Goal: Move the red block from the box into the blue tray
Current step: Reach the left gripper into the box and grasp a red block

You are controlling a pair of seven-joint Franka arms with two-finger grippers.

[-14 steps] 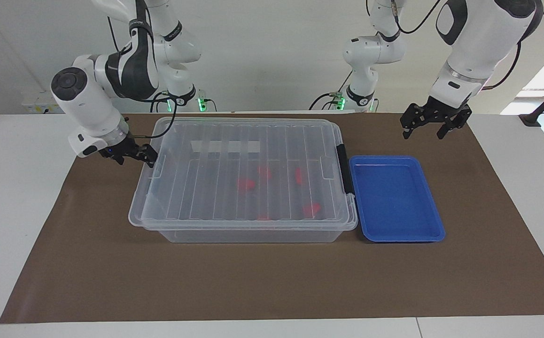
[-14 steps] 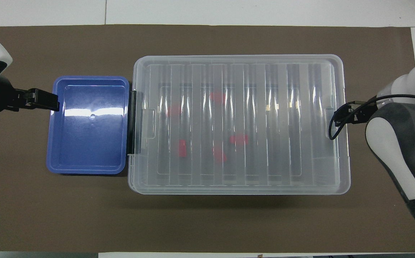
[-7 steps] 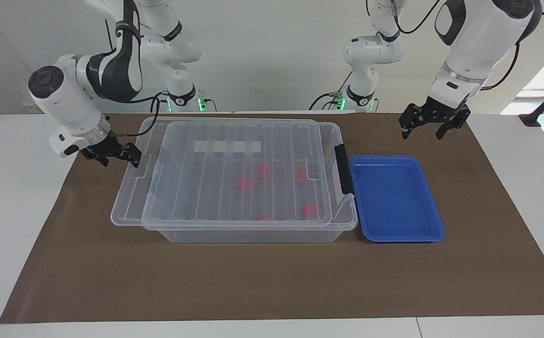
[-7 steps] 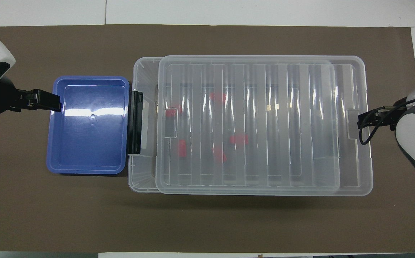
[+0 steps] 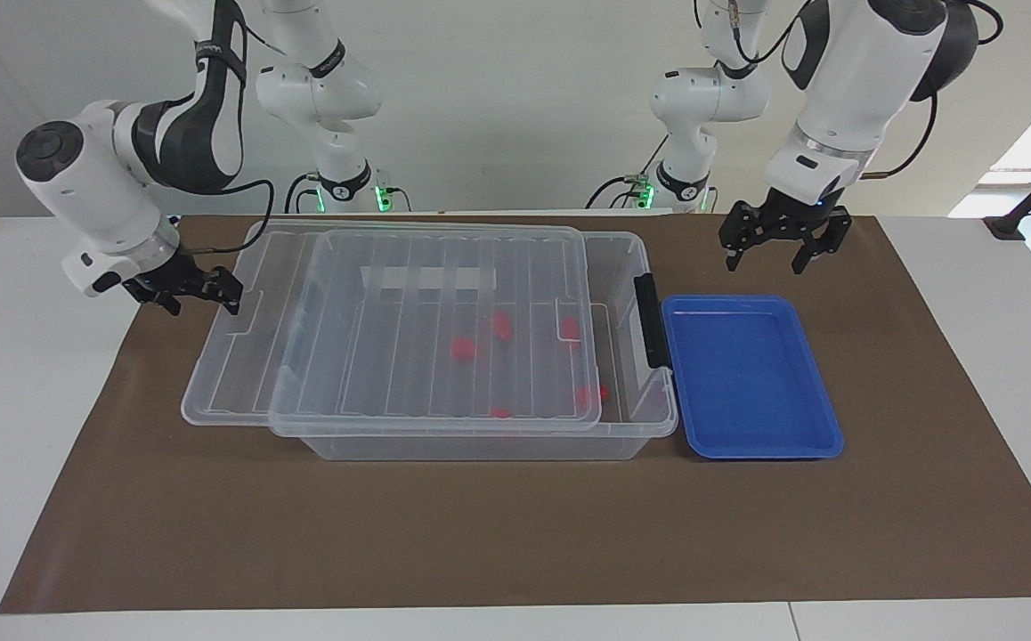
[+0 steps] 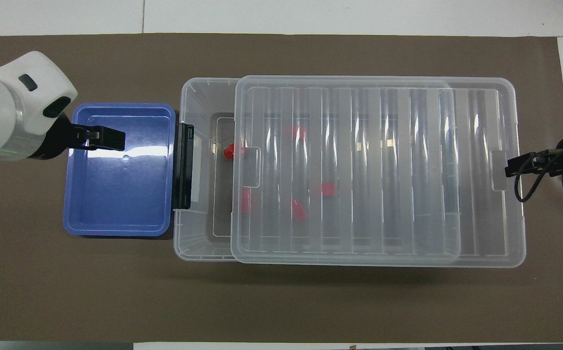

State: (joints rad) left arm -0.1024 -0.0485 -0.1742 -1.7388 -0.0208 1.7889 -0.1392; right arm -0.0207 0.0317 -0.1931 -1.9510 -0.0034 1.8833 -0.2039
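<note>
- Several red pieces, the red block [image 6: 246, 201] among them, lie inside the box [image 5: 649, 418].
- Lid [image 5: 426, 329] half slid off, the right claw [image 5: 232, 301] open at its far end.
- Left claw [image 5: 775, 252], spread empty above the blue tray, likely reaches in next.

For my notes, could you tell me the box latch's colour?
Black latch, clearest in the overhead view.

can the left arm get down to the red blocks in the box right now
Probably not yet. The lid covers most of the box, with only a strip open at the latch end. One red block peeks out at the lid's edge. The left gripper is open above the blue tray.
</note>
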